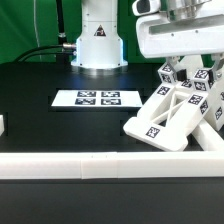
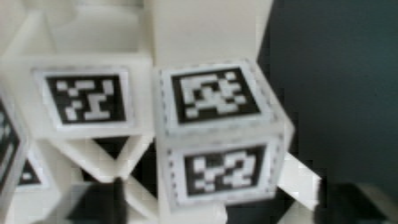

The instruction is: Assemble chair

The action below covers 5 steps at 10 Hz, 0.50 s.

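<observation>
Chair [image 1: 172, 112] parts sit clustered at the frame's right on the black table [image 1: 40, 90], right of the marker board [image 1: 98, 98], under the arm. The fingers grip nothing. Likely risk: a misaligned push topples the leaning cross-braced side [image 1: 165, 122].
</observation>
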Available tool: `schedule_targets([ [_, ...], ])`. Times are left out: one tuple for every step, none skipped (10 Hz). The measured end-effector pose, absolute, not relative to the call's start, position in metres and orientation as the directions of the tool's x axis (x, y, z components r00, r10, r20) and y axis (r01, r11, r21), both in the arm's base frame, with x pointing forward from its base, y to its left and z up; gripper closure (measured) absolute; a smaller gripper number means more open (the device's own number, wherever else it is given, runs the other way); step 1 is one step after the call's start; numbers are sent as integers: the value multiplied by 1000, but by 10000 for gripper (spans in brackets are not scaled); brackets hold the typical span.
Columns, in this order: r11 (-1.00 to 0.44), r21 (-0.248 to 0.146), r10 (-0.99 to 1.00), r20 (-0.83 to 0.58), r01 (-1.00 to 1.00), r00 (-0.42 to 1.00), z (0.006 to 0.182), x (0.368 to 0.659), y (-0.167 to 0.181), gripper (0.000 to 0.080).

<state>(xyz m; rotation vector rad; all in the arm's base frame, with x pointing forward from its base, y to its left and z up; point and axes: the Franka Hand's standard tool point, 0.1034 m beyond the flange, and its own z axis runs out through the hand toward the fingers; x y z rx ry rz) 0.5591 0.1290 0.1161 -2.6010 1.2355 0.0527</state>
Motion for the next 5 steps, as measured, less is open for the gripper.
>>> schedule_targets([
  [-600,-221,-754,-165,-769,635,133,560,130,182],
  [-593,-231,-757,-169,-772,632,145,563,130,157],
  [-593,-230,-758,-165,-772,631,141,563,129,157],
  [-593,-227,-758,-167,-773,631,139,563,129,151],
  [-593,-227,-758,-167,-772,631,139,563,129,151],
])
